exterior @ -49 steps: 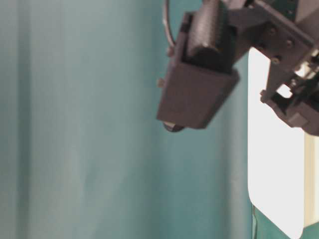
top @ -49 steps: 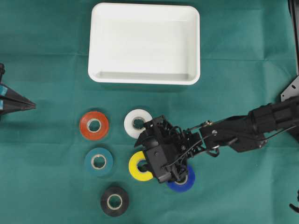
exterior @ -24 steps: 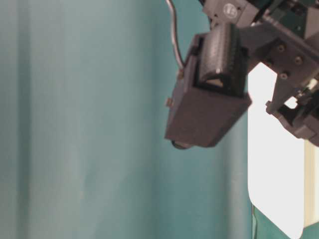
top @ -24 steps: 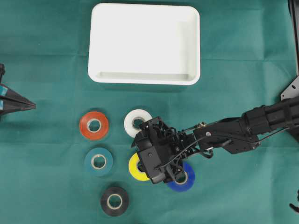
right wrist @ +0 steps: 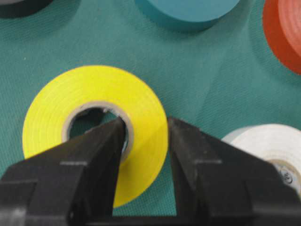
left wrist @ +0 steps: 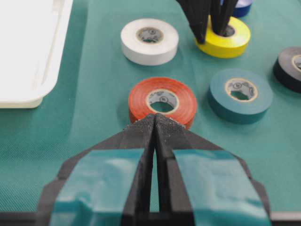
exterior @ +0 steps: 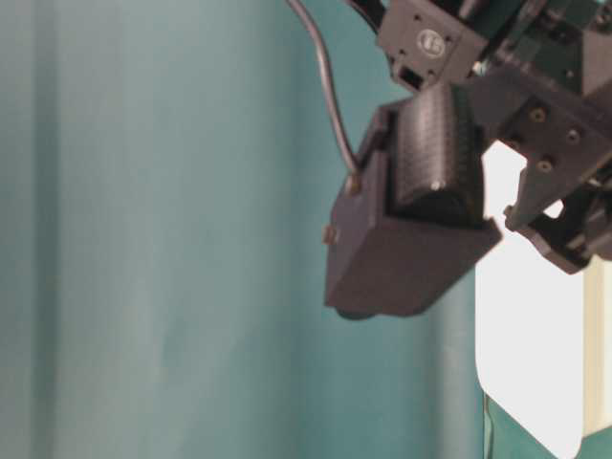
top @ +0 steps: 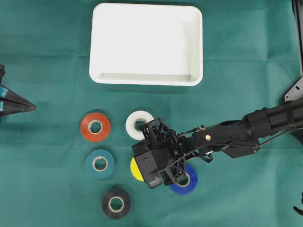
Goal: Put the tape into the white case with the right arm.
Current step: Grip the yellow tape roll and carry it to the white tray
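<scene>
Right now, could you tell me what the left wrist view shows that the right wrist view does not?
Only the left wrist view shows the white case, the blue roll and the left claw, shut and empty. Only the right wrist view shows how the right claw grips: one finger inside the yellow roll's core, the other outside its wall. Both show the yellow, white, orange, teal and black rolls.

Green cloth (top: 246, 56) over the tabletop, faint creases, even light
</scene>
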